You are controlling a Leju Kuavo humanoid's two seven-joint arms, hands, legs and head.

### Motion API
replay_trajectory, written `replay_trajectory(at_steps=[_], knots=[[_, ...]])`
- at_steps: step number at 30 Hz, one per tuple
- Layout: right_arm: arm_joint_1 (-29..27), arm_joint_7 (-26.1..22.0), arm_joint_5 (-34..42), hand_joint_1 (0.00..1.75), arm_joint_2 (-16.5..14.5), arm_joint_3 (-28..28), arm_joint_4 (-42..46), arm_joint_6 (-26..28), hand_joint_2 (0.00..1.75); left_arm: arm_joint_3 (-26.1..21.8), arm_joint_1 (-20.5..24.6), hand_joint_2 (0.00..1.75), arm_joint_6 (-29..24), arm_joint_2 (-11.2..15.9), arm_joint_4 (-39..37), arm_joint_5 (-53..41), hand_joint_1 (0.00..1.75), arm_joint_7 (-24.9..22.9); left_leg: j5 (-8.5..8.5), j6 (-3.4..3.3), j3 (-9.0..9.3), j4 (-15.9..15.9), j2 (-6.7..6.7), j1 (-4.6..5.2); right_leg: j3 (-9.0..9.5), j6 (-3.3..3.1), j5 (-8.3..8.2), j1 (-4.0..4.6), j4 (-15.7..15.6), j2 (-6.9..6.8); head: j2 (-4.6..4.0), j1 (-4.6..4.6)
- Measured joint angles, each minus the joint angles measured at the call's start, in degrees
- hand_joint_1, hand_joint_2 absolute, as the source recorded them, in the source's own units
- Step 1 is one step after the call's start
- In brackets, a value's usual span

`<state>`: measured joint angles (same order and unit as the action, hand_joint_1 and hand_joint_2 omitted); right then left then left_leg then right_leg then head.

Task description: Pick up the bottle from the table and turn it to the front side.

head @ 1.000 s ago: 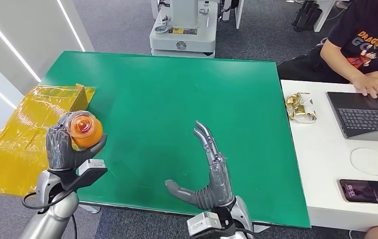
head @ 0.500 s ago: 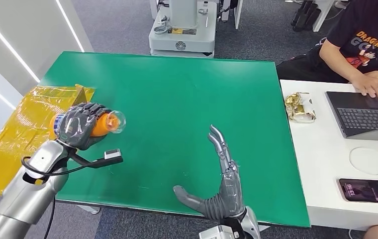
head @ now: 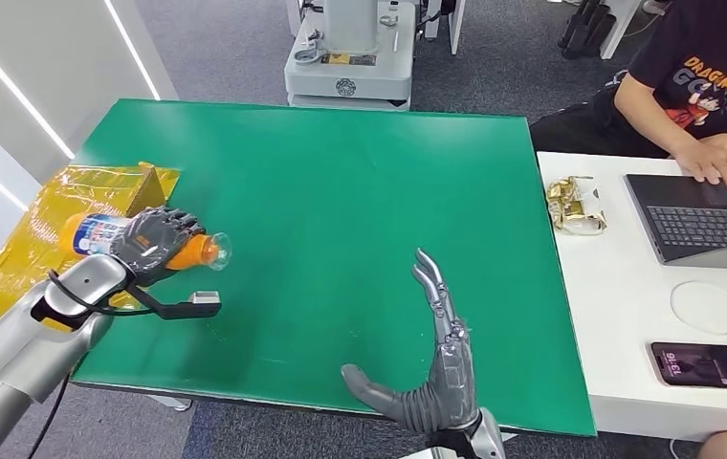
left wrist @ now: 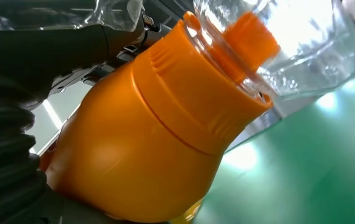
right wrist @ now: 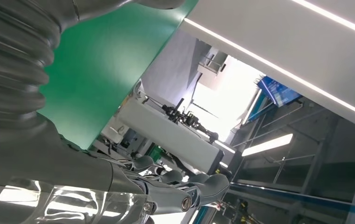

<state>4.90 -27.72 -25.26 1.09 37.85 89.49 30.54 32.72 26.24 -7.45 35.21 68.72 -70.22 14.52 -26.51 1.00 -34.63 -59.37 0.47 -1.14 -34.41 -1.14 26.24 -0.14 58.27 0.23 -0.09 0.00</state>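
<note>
The left robot hand (head: 152, 244) grasps the orange bottle (head: 116, 237) around its middle, its dark fingers wrapped over the body. The bottle lies on its side in that grip, above the left edge of the green worktop (head: 341, 210). Its clear cap (head: 218, 249) points inward over the green surface, and its labelled base end points out toward the yellow plastic sheet (head: 25, 258) that lies just beside that same left edge. In the left wrist view the orange shoulder and neck of the bottle (left wrist: 157, 135) sit close to the camera, with the clear cap (left wrist: 283, 42) over an orange inner closure.

The right robot hand (head: 431, 368) is released and holds nothing. It stands at the near edge of the worktop, fingers stretched straight toward the far side and thumb spread out toward the bottle, well apart from it.

Beside the worktop's right edge stands a white desk (head: 618, 316) with a laptop (head: 699, 220), a phone (head: 706, 366) and a crumpled wrapper (head: 577, 205). A person (head: 704, 86) sits there, one hand on the laptop.
</note>
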Motion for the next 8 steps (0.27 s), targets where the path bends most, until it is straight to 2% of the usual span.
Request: replay_trajectory(at_steps=[5,8], knots=[[0.01,0.04,0.76,0.00,0.42,-0.13,0.11,-0.01,1.75,0.19,-2.33,1.75,2.73,4.00,0.07,-1.33,1.75,-3.10,0.00,0.00,0.00,0.02,0.02,0.00,-0.01,0.00,0.01,0.00,0.00,0.01,0.00,0.00],[0.19,0.01,1.34,0.00,0.60,-0.13,0.02,0.16,1.75,-0.36,-3.67,1.75,3.26,5.22,0.09,-2.23,1.75,-3.73,0.00,0.00,-0.01,0.02,-0.08,0.01,0.02,0.03,0.03,0.00,0.00,-0.06,0.00,0.00]])
